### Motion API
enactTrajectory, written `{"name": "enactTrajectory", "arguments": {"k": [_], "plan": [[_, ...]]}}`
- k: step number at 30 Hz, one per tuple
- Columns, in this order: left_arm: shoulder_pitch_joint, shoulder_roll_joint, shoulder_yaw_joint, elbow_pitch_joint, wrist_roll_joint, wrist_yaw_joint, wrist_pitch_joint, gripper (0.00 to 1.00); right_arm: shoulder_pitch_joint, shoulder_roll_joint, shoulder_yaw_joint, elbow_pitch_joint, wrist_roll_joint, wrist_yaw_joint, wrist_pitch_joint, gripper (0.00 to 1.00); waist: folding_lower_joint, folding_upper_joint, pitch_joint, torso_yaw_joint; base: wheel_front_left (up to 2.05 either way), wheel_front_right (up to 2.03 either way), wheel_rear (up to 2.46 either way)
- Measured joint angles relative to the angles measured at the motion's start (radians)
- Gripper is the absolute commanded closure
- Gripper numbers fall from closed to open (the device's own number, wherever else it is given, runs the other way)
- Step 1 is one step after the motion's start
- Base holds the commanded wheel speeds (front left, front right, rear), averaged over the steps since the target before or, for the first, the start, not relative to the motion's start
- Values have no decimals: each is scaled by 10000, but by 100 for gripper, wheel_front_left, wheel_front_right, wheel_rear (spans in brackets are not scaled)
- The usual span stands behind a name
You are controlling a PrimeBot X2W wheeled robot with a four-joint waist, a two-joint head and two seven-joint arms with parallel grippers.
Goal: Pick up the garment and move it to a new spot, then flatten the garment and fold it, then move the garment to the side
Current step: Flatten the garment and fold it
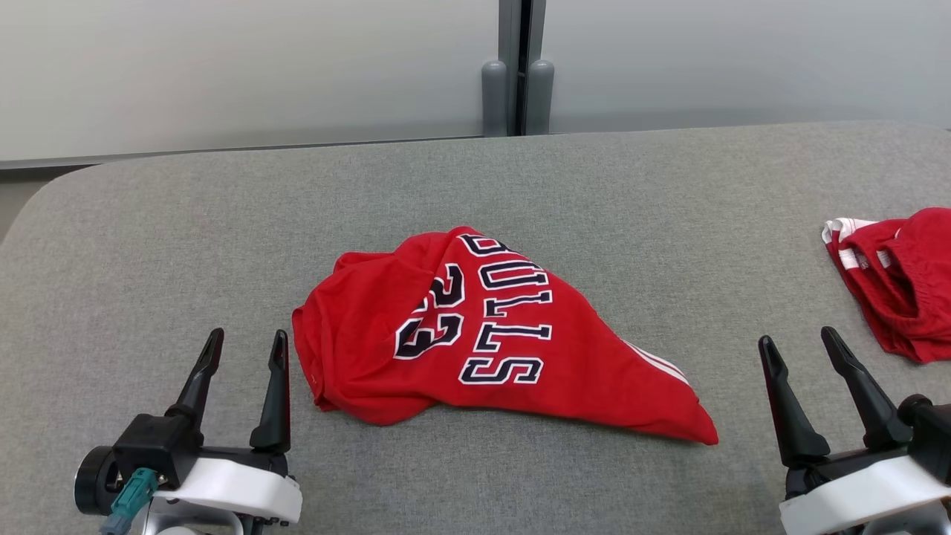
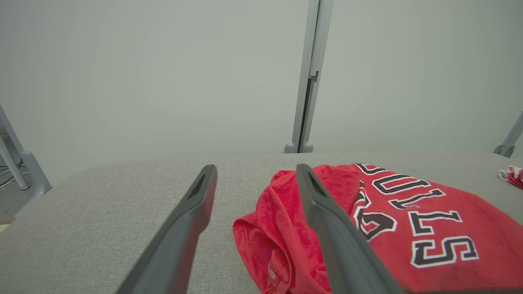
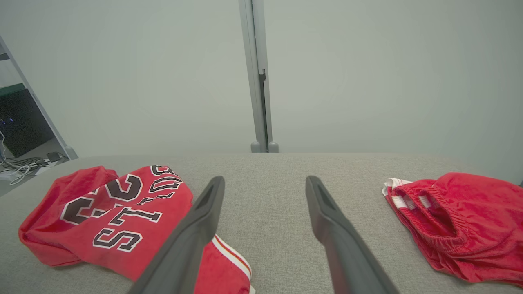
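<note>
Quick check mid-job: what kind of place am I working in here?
Likely a lab test cell: grey fabric-covered table, plain partition panels on a metal post, loose cables on the floor beyond.

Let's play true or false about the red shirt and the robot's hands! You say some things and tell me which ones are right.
1. The jersey lies crumpled on the table. True.
2. The left gripper is holding the jersey. False: it is open beside the jersey and grips nothing.
3. The right gripper is open. True.
4. The shorts lie on the left side of the table. False: they are at its right edge, past the right gripper.
5. The jersey has dark letters with white edges. True.
</note>
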Motion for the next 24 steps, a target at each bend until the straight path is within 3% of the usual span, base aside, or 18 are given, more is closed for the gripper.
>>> {"name": "enactTrajectory", "arguments": {"k": [13,24], "plan": [[-24,46,-54,-140,-6,56,15,0,11,-40,242,23,-13,0,173,0,0,0,198,14,0,0,0],[-598,-105,-221,-115,-8,15,-61,0,192,-928,2211,1793,-40,0,483,0,0,0,860,225,0,0,0]]}}
